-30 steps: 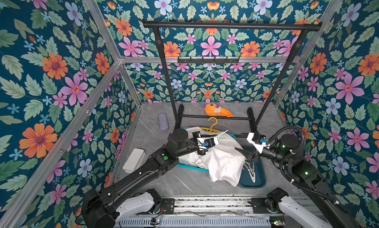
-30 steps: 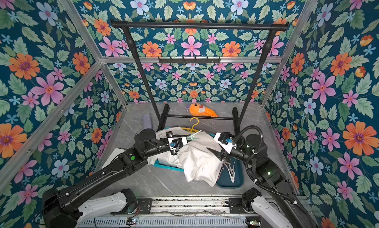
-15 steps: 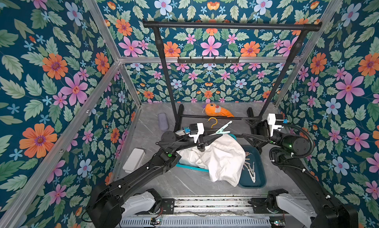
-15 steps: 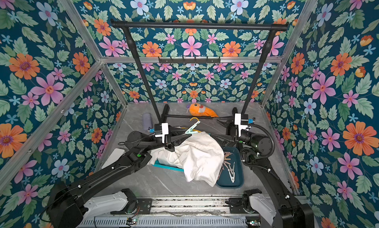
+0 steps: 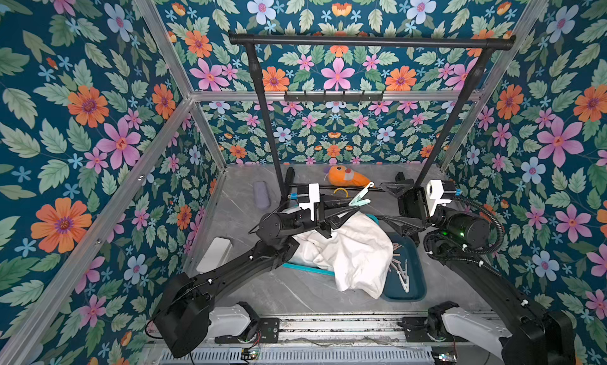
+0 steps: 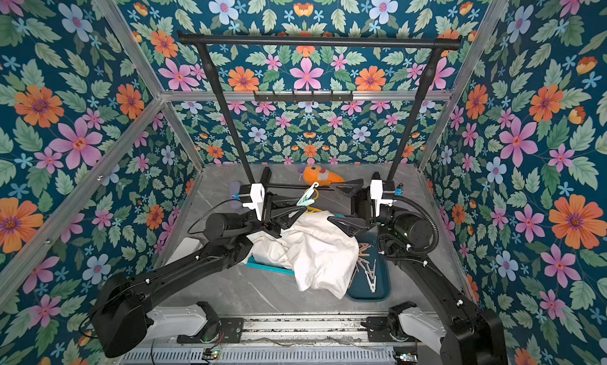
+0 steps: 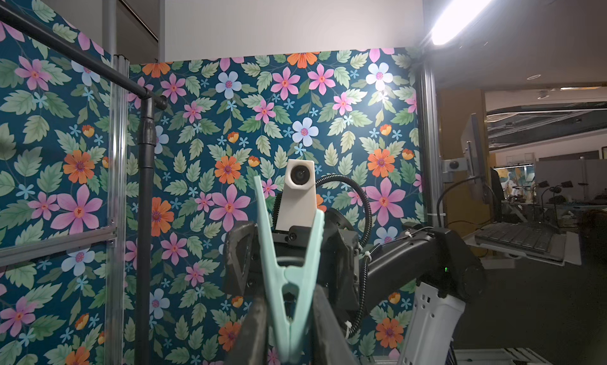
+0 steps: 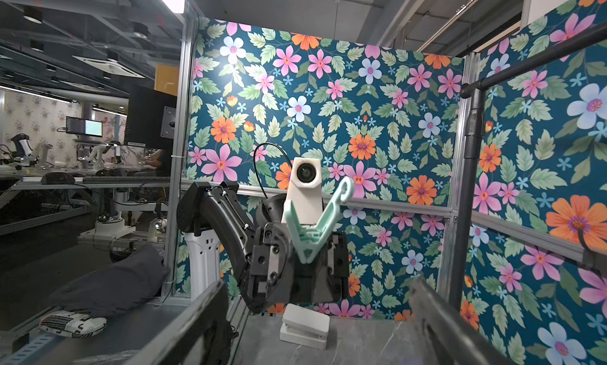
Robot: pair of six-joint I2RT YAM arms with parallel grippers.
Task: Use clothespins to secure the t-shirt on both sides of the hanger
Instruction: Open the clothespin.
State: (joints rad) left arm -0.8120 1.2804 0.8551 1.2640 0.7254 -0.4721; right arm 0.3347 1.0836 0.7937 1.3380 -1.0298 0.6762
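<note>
Over the table [image 5: 295, 294], left claw [image 5: 350, 209] has raised the mint clothespin [image 5: 361, 197].

left hand [image 5: 350, 209] clamped, right hand [image 5: 384, 201] spread wide

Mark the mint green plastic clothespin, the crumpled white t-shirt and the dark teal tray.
Mint green plastic clothespin [image 7: 289, 278]: left wrist view, its hinge.
Crumpled white t-shirt [image 5: 354, 251]: in a top view, mid-fabric.
Dark teal tray [image 5: 404, 297]: in a top view, front rim.

The jaws pinch a splayed mint-green clothespin [image 7: 289, 281].
</note>
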